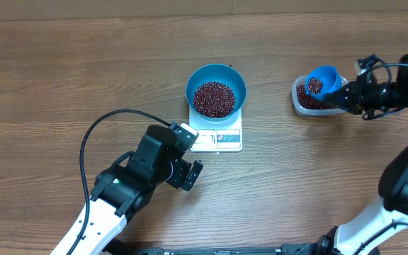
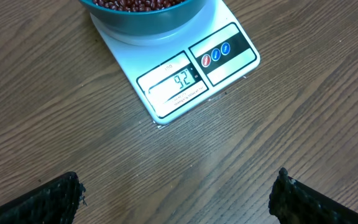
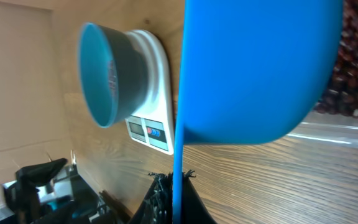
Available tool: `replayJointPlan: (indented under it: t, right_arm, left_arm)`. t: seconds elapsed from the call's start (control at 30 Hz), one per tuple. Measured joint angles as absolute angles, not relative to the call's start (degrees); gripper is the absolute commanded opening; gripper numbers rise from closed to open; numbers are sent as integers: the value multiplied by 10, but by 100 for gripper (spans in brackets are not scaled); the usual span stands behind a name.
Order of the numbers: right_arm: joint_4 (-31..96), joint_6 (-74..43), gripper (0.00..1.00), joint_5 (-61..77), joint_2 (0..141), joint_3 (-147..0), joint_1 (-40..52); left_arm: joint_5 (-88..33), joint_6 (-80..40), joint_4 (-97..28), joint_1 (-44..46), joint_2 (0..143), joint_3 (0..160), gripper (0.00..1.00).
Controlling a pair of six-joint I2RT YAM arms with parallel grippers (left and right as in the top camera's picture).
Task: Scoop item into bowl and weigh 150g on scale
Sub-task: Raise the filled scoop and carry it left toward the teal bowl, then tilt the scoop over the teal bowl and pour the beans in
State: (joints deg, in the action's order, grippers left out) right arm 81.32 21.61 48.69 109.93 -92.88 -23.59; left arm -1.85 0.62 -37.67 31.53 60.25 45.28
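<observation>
The blue bowl (image 1: 216, 89) stands on the white scale (image 1: 218, 139), holding a heap of dark red-brown beans (image 1: 214, 98). In the left wrist view the scale (image 2: 185, 74) shows its display and the bowl (image 2: 143, 14) sits at the top edge. My left gripper (image 1: 188, 172) hovers open over bare table just in front of the scale, its fingertips (image 2: 55, 199) wide apart. My right gripper (image 1: 347, 96) is shut on the handle of a small blue scoop (image 1: 321, 80), which holds beans above a clear tub (image 1: 309, 99). The scoop (image 3: 253, 68) covers the upper middle of the right wrist view.
A black cable (image 1: 98, 131) loops from the left arm over the table. The clear tub of beans (image 3: 347, 68) sits at the right, close to the right arm (image 1: 402, 184). The table's far edge runs along the top.
</observation>
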Motion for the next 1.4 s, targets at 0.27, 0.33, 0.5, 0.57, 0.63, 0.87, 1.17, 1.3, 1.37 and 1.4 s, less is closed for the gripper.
replayJointPlan:
  t: [0.27,0.33,0.5,0.57,0.63,0.87,1.17,1.3,1.37,1.4]
  right_arm:
    - [822,216,4,502,1012,-931,-190]
    - [821,214,4,506,1008,-931,-172]
    - [809,209,4,513,1008,-931,-103]
    - [795,201,4,515,1008,-931,-76]
    - [777,192,4,516,1008,-931,-50]
    - [708,127,4,470,1008,-931,35]
    - [673,55,4,338,1008,-931,138]
    - [659,32,4,257,1008,-931,183]
    - [651,27,4,220,1008,-931,206]
    - [646,24,4,202,1008,-931,217]
  left_arm:
    - [-18,6,-377,315,602,453,100]
    - [-18,6,-377,315,602,453,100]
    - [-18,6,-377,315,602,453,100]
    - [-18,6,-377,315,602,453,100]
    - [-18,6,-377,315,602,453,100]
    - [-18,6,-377,315,602,453,100]
    - [-18,6,-377,315,602,453,100]
    - [-18,6,-377,315,602,453,100]
    - [-18,6,-377,315,602,453,100]
    - [-18,6,-377,315,602,453,100]
